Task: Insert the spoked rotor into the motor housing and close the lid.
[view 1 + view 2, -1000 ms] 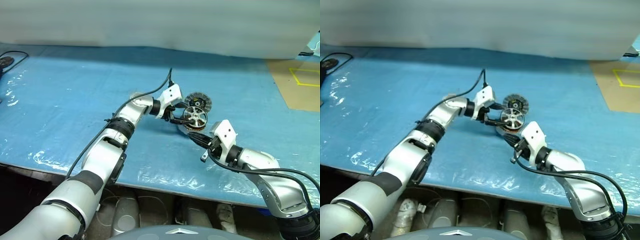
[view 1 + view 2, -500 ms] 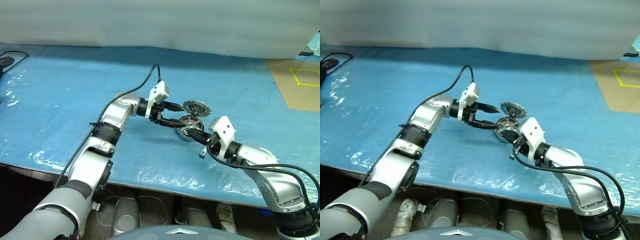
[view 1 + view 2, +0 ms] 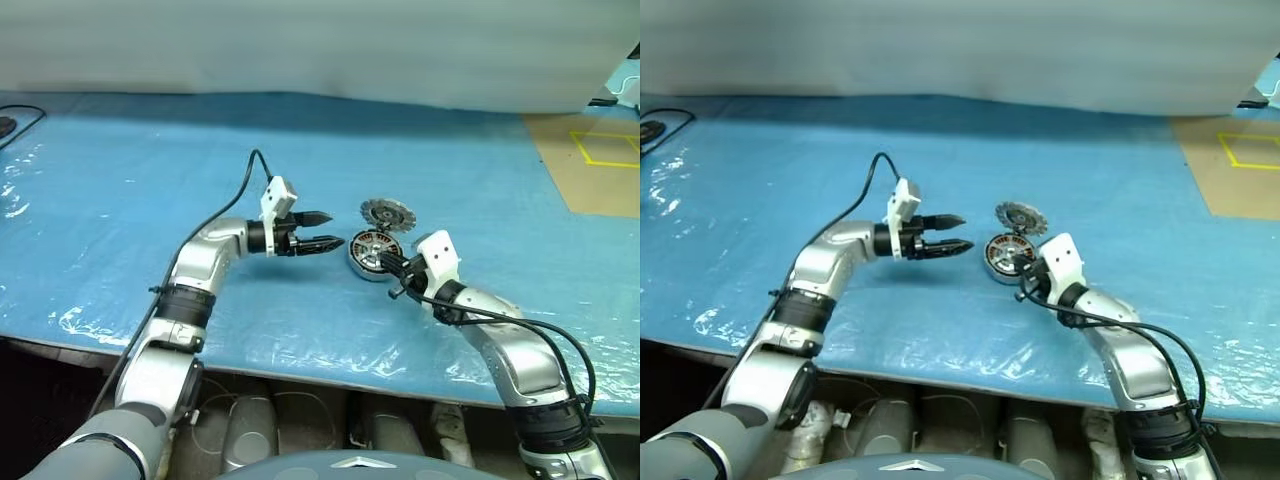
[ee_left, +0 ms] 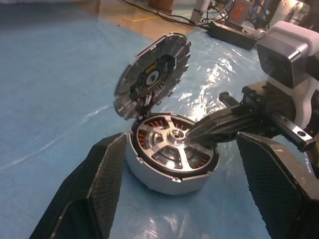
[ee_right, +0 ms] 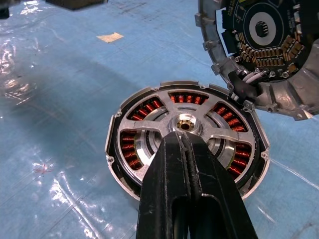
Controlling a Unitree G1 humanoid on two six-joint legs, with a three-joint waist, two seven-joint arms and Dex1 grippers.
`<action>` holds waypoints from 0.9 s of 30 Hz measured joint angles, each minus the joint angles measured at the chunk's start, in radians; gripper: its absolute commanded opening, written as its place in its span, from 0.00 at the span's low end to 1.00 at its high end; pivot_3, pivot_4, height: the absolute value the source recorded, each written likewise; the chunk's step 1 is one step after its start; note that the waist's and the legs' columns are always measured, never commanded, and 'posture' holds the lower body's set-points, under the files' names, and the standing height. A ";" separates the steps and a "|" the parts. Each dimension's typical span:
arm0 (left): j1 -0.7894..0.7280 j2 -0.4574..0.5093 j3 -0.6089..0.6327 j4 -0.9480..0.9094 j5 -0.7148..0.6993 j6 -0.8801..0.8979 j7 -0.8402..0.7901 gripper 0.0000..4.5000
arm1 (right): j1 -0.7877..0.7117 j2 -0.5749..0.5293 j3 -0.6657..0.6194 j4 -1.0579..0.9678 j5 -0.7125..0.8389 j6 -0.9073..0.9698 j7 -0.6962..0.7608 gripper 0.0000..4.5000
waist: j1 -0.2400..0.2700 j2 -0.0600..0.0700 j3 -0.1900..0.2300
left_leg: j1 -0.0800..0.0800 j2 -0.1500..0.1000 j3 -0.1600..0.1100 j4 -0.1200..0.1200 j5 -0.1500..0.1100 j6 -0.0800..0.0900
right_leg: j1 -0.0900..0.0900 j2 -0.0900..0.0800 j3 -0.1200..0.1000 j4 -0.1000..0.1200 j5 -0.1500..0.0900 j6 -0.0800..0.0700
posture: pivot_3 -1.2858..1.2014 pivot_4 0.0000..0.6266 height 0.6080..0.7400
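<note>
The motor housing [image 3: 371,256] lies on the blue sheet with the spoked rotor [image 5: 185,121] seated inside it, copper windings showing between the spokes. The ribbed lid [image 3: 385,213] stands tilted against the housing's far edge, its dark inner face [image 4: 152,74] turned towards the housing. My right gripper [image 5: 182,137] is shut, and its tips rest at the rotor's hub. My left gripper [image 3: 335,229] hovers open just left of the housing, pointing at it, with nothing between its fingers [image 4: 99,189].
A wrinkled blue plastic sheet [image 3: 120,180] covers the table, whose front edge [image 3: 300,355] runs close to me. A black cable [image 3: 15,120] lies at the far left. A brown patch of table top with yellow tape [image 3: 600,150] shows at the far right.
My left gripper let go of the rotor, which now sits in the housing, and drew back to the left. My right gripper moved forward onto the hub.
</note>
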 measured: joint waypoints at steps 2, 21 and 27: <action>0.004 0.011 -0.003 -0.015 0.000 0.007 0.013 0.82 | -0.040 0.010 0.000 0.026 -0.004 -0.004 0.001 0.00 | -0.001 0.000 0.000 | 0.001 0.000 0.000 0.001 0.000 0.000 | 0.000 0.000 0.000 0.000 0.000 0.000 | 0.52 0.24 1.00; 0.106 0.108 -0.071 -0.136 -0.067 -0.034 -0.098 0.82 | -0.171 0.032 0.050 0.206 -0.071 -0.079 0.070 0.00 | -0.025 0.000 0.000 | 0.003 0.001 0.000 0.000 0.000 0.000 | 0.002 0.003 0.000 0.002 -0.002 -0.001 | 0.52 0.24 1.00; 0.071 0.075 -0.072 -0.079 -0.049 -0.078 -0.054 0.82 | -0.215 0.037 0.076 0.262 -0.098 -0.122 0.102 0.00 | -0.035 0.000 0.000 | 0.005 0.001 0.001 0.001 0.000 0.000 | 0.003 0.004 0.001 0.002 -0.001 -0.002 | 0.52 0.24 1.00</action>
